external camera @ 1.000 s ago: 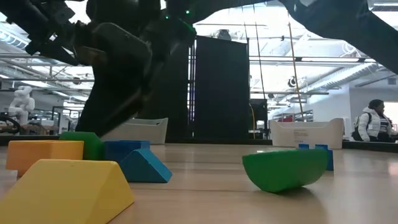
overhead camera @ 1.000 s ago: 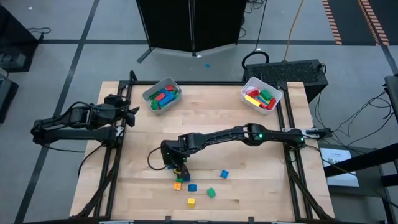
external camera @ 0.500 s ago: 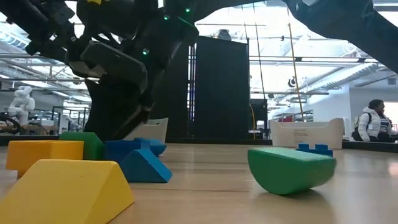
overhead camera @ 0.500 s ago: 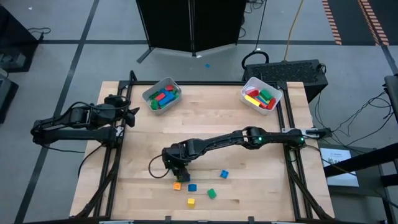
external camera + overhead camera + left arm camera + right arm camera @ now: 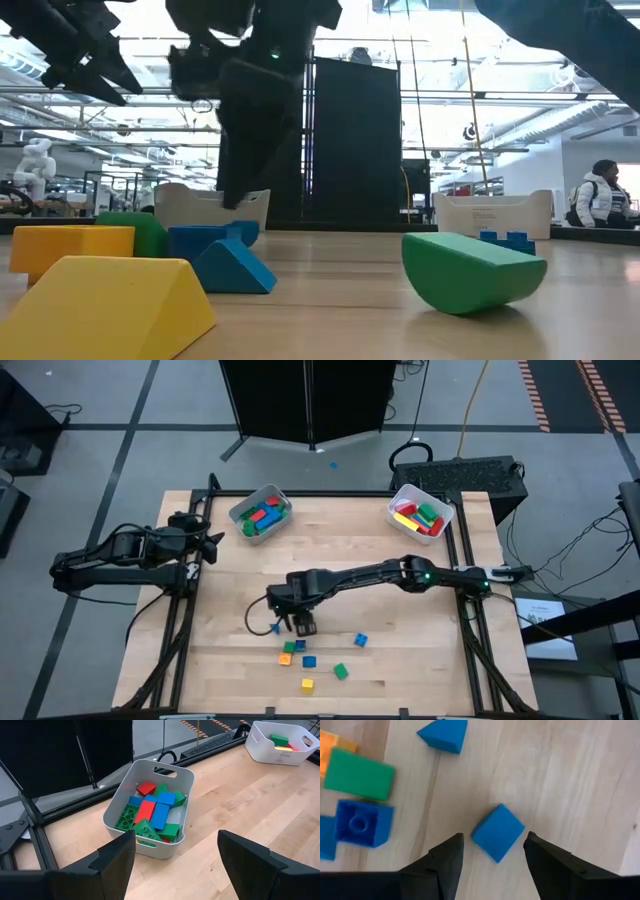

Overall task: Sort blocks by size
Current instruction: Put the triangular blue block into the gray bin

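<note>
Several small loose blocks (image 5: 309, 661) lie on the wooden table near its front middle. My right gripper (image 5: 303, 622) hangs over them, pointing down, open. In the right wrist view a blue cube (image 5: 497, 832) lies flat on the table between my two fingers (image 5: 445, 865), which do not touch it. Close by lie a blue wedge (image 5: 445, 735), a green block (image 5: 357, 774) and a blue studded brick (image 5: 362, 822). My left gripper (image 5: 175, 865) waits open at the table's left edge (image 5: 205, 545), facing the left white bin (image 5: 150, 810).
Two white bins hold sorted blocks at the far edge, the left bin (image 5: 262, 512) and the right bin (image 5: 420, 512). In the low view a green half-round block (image 5: 472, 270), a yellow wedge (image 5: 110, 305) and an orange block (image 5: 70, 245) lie near the front edge.
My right gripper has risen from the cluster of blocks and gone a little toward the table's right edge. The green half-round block in the low view has rocked and shifted slightly.
</note>
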`<state>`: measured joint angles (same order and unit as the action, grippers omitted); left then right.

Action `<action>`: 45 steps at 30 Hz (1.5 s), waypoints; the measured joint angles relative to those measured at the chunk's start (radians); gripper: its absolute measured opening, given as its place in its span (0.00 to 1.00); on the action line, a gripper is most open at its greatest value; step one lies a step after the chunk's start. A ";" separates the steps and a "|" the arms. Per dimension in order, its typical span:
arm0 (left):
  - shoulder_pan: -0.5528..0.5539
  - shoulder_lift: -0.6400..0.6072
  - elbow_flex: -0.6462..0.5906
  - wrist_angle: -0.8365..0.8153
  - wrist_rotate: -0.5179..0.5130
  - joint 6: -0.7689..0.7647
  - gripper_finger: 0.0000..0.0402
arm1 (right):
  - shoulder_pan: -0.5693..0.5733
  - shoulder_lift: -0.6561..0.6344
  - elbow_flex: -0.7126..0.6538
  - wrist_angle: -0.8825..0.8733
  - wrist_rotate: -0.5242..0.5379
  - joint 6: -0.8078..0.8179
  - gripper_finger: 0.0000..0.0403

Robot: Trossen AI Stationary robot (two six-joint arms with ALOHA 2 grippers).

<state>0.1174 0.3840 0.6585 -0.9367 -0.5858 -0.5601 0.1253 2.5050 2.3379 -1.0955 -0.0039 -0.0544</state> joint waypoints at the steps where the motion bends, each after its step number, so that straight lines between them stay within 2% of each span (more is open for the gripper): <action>1: 0.000 0.000 0.000 0.000 0.000 0.000 0.70 | 0.000 -0.001 0.000 -0.008 -0.001 0.002 0.50; 7: 0.000 0.000 0.000 0.000 0.000 0.000 0.70 | 0.009 0.000 0.002 -0.012 -0.003 0.005 0.50; 11: 0.000 0.000 0.000 0.000 0.000 0.000 0.70 | 0.013 0.001 0.002 0.020 -0.005 0.067 0.50; 19: 0.000 0.000 0.000 0.000 0.000 -0.002 0.70 | 0.010 -0.001 -0.030 0.025 0.037 0.296 0.50; 25: 0.000 0.000 0.000 0.000 0.000 -0.003 0.70 | 0.009 0.000 -0.101 0.020 0.003 0.468 0.50; 31: 0.000 0.000 0.000 0.000 0.000 -0.003 0.70 | 0.013 -0.001 -0.157 0.098 0.006 0.488 0.50; 45: 0.000 0.000 0.000 0.000 -0.001 -0.004 0.70 | -0.031 -0.001 -0.160 0.169 0.040 0.461 0.48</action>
<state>0.1177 0.3840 0.6582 -0.9367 -0.5865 -0.5640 0.0940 2.5042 2.1777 -0.9260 0.0359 0.4070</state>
